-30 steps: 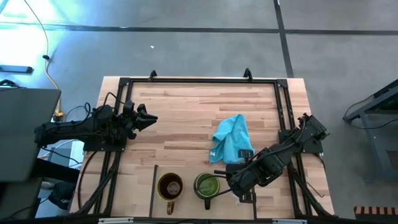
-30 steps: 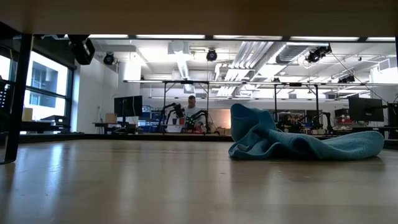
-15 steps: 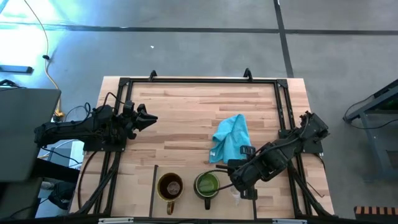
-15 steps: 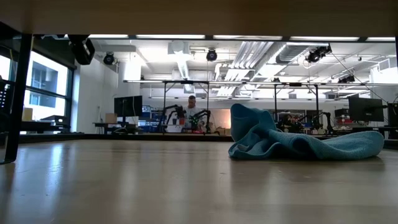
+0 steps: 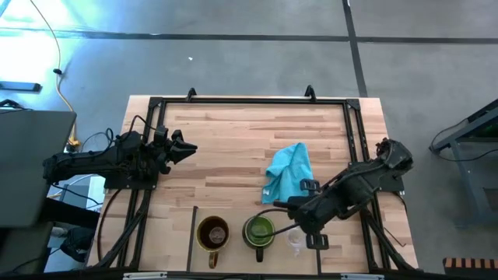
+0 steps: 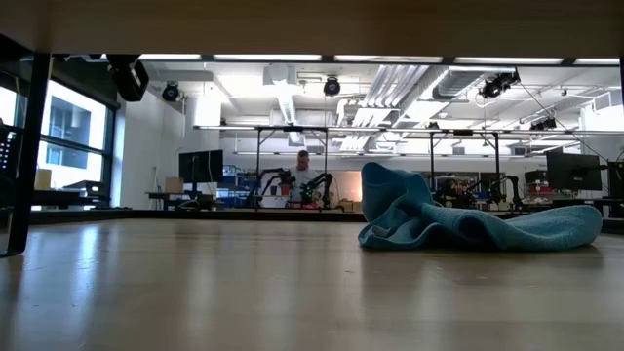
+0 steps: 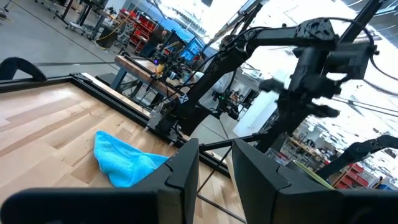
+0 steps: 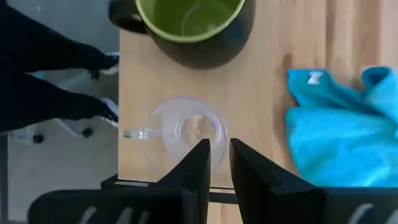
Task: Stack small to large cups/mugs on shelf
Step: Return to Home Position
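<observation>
Your right gripper (image 8: 219, 145) hangs clenched and empty above the glass cup (image 8: 186, 132); your left gripper (image 7: 214, 147) waits clenched at the table's left.

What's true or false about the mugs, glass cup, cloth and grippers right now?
The green mug stands between the brown mug and the clear glass cup: true.
The turquoise cloth lies inside the green mug: false, it lies on the tabletop, apart from it.
The right gripper hangs over the brown mug: false, it hangs near the clear glass cup.
The left gripper sits near the tabletop's left edge, away from the mugs: true.
</observation>
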`<state>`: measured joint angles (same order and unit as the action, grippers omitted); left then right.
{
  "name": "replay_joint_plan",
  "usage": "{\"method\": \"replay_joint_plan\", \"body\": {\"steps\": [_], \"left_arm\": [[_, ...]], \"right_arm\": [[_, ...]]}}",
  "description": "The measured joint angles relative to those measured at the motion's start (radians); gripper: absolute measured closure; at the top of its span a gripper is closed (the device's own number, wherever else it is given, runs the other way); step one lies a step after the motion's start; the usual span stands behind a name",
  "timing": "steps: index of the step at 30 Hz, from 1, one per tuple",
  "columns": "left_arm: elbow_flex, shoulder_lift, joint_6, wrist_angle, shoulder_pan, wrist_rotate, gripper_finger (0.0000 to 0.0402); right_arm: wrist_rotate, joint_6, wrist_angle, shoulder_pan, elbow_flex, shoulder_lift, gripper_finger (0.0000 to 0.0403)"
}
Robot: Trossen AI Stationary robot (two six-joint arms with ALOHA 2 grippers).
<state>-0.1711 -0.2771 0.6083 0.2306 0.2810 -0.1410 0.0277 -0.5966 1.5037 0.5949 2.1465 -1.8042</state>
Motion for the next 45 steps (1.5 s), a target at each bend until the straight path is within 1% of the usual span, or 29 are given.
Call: {"method": "replay_joint_plan", "body": {"steps": [5, 9, 11, 15, 20, 21, 24, 28, 30, 34, 36, 38, 45], "left_arm": [[0.0, 0.0, 0.0, 0.0, 0.0, 0.0, 0.0316], [0.0, 0.0, 0.0, 0.0, 0.0, 0.0, 0.0316], [0.0, 0.0, 0.0, 0.0, 0.0, 0.0, 0.0316], [0.0, 0.0, 0.0, 0.0, 0.0, 0.0, 0.0316], [0.0, 0.0, 0.0, 0.0, 0.0, 0.0, 0.0316], [0.0, 0.0, 0.0, 0.0, 0.0, 0.0, 0.0316], [0.0, 0.0, 0.0, 0.0, 0.0, 0.0, 0.0316], [0.0, 0.0, 0.0, 0.0, 0.0, 0.0, 0.0316], [0.0, 0.0, 0.0, 0.0, 0.0, 0.0, 0.0316], [0.0, 0.0, 0.002, 0.0, 0.0, 0.0, 0.0316], [0.0, 0.0, 0.002, 0.0, 0.0, 0.0, 0.0316], [0.0, 0.0, 0.002, -0.001, 0.0, 0.0, 0.0316], [0.0, 0.0, -0.017, -0.002, 0.0, 0.0, 0.0316]], "right_arm": [[0.067, 0.004, 0.069, 0.0, 0.125, 0.001, 0.035], [0.101, 0.031, 0.065, 0.0, 0.21, 0.001, 0.035], [0.11, 0.048, 0.046, -0.002, 0.204, 0.017, 0.035], [0.122, 0.061, 0.069, -0.002, 0.208, 0.026, 0.035], [0.127, 0.174, 0.054, -0.007, 0.21, 0.028, 0.035], [0.141, 0.2, 0.049, -0.009, 0.21, 0.028, 0.035], [0.237, 0.238, 0.039, -0.013, 0.21, 0.028, 0.035], [0.426, 0.317, 0.031, -0.012, 0.21, 0.033, 0.035], [0.538, 0.366, 0.02, -0.012, 0.21, 0.042, 0.035], [0.798, 0.418, -0.007, -0.011, 0.21, 0.083, 0.035], [0.894, 0.422, -0.013, -0.01, 0.21, 0.113, 0.035], [0.939, 0.422, -0.012, -0.01, 0.21, 0.144, 0.035], [0.92, 0.419, -0.013, 0.004, 0.21, 0.269, 0.035]]}}
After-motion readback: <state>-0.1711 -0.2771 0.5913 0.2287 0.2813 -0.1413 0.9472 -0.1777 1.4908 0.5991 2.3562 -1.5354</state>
